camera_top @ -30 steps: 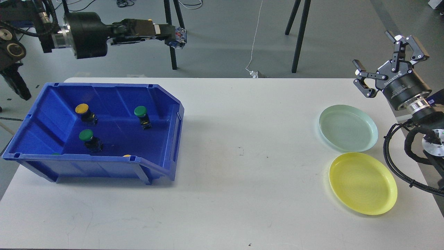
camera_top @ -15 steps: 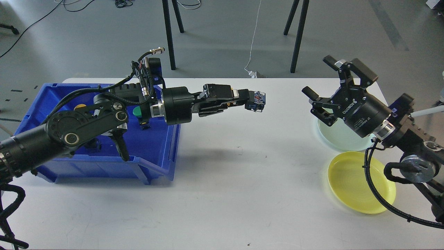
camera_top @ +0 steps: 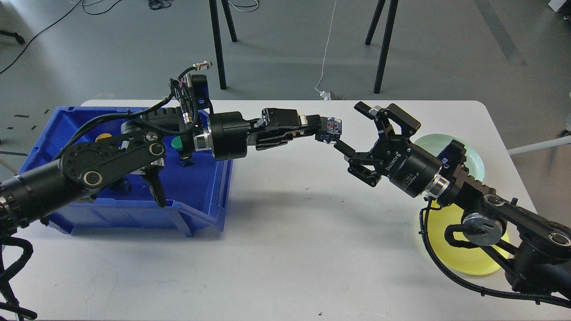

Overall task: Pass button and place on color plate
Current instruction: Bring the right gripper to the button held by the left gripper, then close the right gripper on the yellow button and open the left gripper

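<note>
Holding the button (camera_top: 330, 128) clamped in the left end effector (camera_top: 322, 129) above the surface (camera_top: 285, 249) middle, toward its far edge. Right end effector (camera_top: 357, 136) fingers spread apart, just beside the button. Yellow plate (camera_top: 459, 263) and green plate (camera_top: 475, 154) near right edge.

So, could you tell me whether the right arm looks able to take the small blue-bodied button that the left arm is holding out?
Probably yes. The right gripper is open right beside the small blue-bodied button, which the left gripper holds above the white table, with nothing between them.
</note>
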`<state>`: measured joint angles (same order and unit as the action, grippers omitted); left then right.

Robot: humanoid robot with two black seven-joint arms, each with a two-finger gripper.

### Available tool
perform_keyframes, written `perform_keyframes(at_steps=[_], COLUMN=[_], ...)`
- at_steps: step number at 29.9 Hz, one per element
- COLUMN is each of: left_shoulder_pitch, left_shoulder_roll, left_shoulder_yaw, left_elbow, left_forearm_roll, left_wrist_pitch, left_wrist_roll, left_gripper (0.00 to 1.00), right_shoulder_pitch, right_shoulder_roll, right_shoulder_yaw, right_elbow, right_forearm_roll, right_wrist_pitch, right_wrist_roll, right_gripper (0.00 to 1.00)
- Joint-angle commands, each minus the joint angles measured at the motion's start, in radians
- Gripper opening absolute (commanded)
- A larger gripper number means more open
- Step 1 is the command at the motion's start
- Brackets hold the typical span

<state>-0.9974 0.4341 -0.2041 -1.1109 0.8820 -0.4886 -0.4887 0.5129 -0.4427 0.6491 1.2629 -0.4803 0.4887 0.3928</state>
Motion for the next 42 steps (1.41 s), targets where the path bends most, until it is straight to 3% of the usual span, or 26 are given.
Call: perform_keyframes(at_steps=[1,6,8,10,12,13,16,20,23,26,30,34,40,42], left_shoulder_pitch=[-0.001,-0.001,-0.001,-0.001,-0.001,-0.001,-0.001,-0.001,-0.001,0.000,0.002,0.002,0.003,0.005], left_shoulder_roll=[0.000,0.000,0.000,0.000,0.000,0.000,0.000,0.000,0.000,0.000,-0.002,0.006,0.055,0.109], left_shoulder_yaw=[0.000,0.002,0.002,0.002,0.000,0.002,0.002,0.003,0.003,-0.003,-0.011,-0.024,-0.044,-0.075], left_elbow=[0.000,0.000,0.000,0.000,0.000,0.000,0.002,0.000,0.000,0.000,0.000,-0.003,-0.004,-0.012], left_forearm_roll=[0.000,0.000,0.000,0.000,0.000,0.000,0.000,0.002,0.002,0.002,-0.008,-0.009,-0.011,-0.011], left_wrist_pitch=[0.000,0.000,0.000,0.000,0.000,0.000,0.000,0.000,0.000,0.000,0.000,0.000,0.000,0.000], left_wrist_roll=[0.000,0.000,0.000,0.000,0.000,0.000,0.000,0.000,0.000,0.000,0.000,0.000,0.000,0.000], left_gripper=[0.11,0.11,0.11,0.11,0.11,0.11,0.11,0.11,0.12,0.20,0.59,0.75,0.82,0.83], right_shoulder_pitch=[0.032,0.055,0.073,0.079,0.079,0.079,0.079,0.079,0.078,0.075,0.073,0.067,-0.008,-0.057], right_shoulder_roll=[0.016,0.018,0.018,0.012,0.010,0.010,0.015,0.018,0.016,0.019,0.019,0.004,-0.048,-0.123], right_shoulder_yaw=[-0.025,-0.048,-0.074,-0.089,-0.091,-0.091,-0.089,-0.080,-0.083,-0.088,-0.081,-0.069,0.039,0.102], right_elbow=[-0.007,-0.007,-0.007,-0.005,-0.002,-0.004,-0.005,-0.007,-0.007,-0.008,-0.008,-0.001,0.030,0.081], right_forearm_roll=[0.000,0.000,0.000,0.000,-0.007,-0.018,-0.058,-0.061,-0.060,-0.060,-0.057,-0.049,-0.047,-0.060], right_wrist_pitch=[0.000,0.000,0.000,0.000,0.000,0.000,0.000,0.000,0.000,-0.002,-0.035,-0.088,-0.094,-0.096], right_wrist_roll=[0.001,0.001,0.001,0.004,0.015,0.024,0.055,0.066,0.078,0.090,0.096,0.096,0.096,0.096], right_gripper=[0.95,0.91,0.74,0.70,0.42,0.35,0.24,0.00,0.00,0.00,0.00,0.00,0.00,0.00])
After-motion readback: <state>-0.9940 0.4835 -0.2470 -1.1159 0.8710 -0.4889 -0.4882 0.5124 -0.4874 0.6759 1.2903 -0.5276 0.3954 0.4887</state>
